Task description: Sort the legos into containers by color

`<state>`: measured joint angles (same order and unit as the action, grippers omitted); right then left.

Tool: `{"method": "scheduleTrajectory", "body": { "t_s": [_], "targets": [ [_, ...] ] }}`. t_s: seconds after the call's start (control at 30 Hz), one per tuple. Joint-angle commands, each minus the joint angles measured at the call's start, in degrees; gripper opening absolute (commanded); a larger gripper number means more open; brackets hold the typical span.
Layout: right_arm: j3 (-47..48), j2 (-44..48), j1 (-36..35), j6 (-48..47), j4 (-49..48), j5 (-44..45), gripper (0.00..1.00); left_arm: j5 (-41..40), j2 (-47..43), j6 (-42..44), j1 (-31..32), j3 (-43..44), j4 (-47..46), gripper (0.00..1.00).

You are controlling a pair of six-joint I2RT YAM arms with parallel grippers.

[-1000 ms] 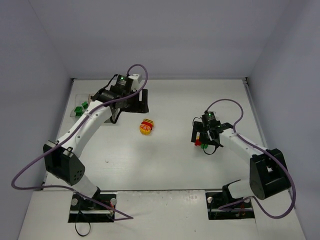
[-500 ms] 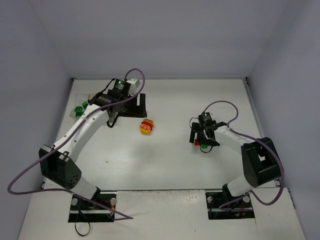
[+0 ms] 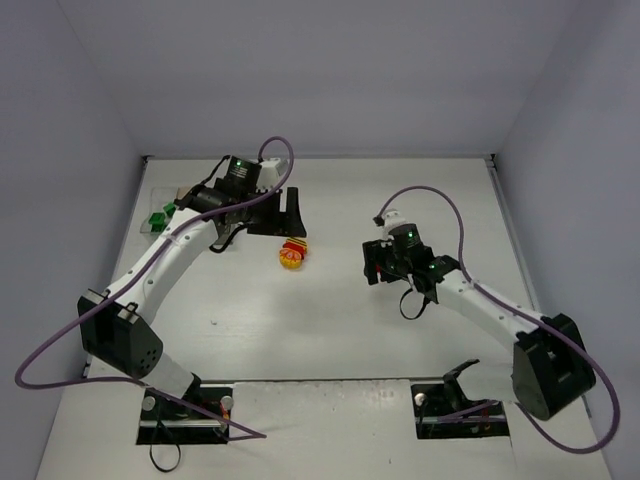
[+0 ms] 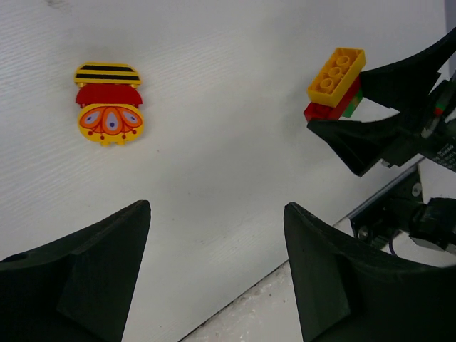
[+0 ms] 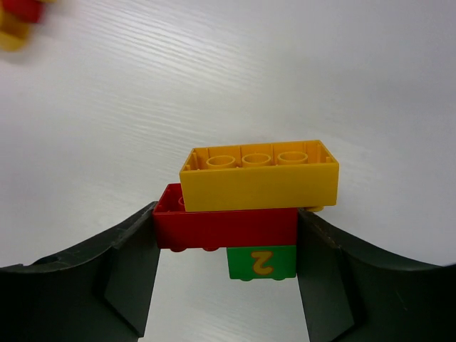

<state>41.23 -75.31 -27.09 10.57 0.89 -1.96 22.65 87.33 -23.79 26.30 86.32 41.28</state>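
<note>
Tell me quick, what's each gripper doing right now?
Left gripper: open, empty.
Right gripper: shut on the lego clump, yellow over red over green.

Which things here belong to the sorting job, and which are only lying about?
Job:
- containers
- green legos
- yellow-red clump on the table
- stacked clump in the right end effector

Not the job:
- purple cables

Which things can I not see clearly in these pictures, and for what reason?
- The containers: top view, the left arm covers most; contents beyond the green legos unknown.
- The held clump: top view, too small, hidden under the right gripper.
- The red-yellow piece: right wrist view, blurred, cut off by the corner.
</note>
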Motion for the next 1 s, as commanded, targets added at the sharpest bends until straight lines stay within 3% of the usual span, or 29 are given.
{"method": "scheduleTrajectory", "body": {
  "t_s": [0.0,0.13,0.33,0.53,0.87,0.97],
  "targets": [
    [0.4,7.7,-3.6,-13.1,-8.8,-7.0,0.05,8.1,-1.6,0.6,0.5,0.5,-4.2,0.69],
    [-1.2,15.5,-4.4,-19.3,-14.1,-16.4,0.08,13.2,-1.2,-0.4,1.8,0.6,-6.4,0.69],
    [-0.1,16.6,-5.2,-23.7,-15.5,-24.7,0.12,17.2,-0.1,-5.7,3.8,0.6,-11.3,0.77],
    [-0.5,16.4,-7.2,-24.3,-16.7,-25.1,0.14,18.6,1.9,-10.8,6.5,1.5,-16.2,0.78],
    [-0.5,16.6,-8.1,-24.8,-17.1,-24.6,0.15,18.0,7.3,-12.9,9.6,4.7,-13.7,0.77],
    [-0.9,16.7,-8.1,-24.8,-17.1,-24.5,0.15,18.1,8.0,-13.5,10.3,4.9,-14.1,0.7]
  ]
}}
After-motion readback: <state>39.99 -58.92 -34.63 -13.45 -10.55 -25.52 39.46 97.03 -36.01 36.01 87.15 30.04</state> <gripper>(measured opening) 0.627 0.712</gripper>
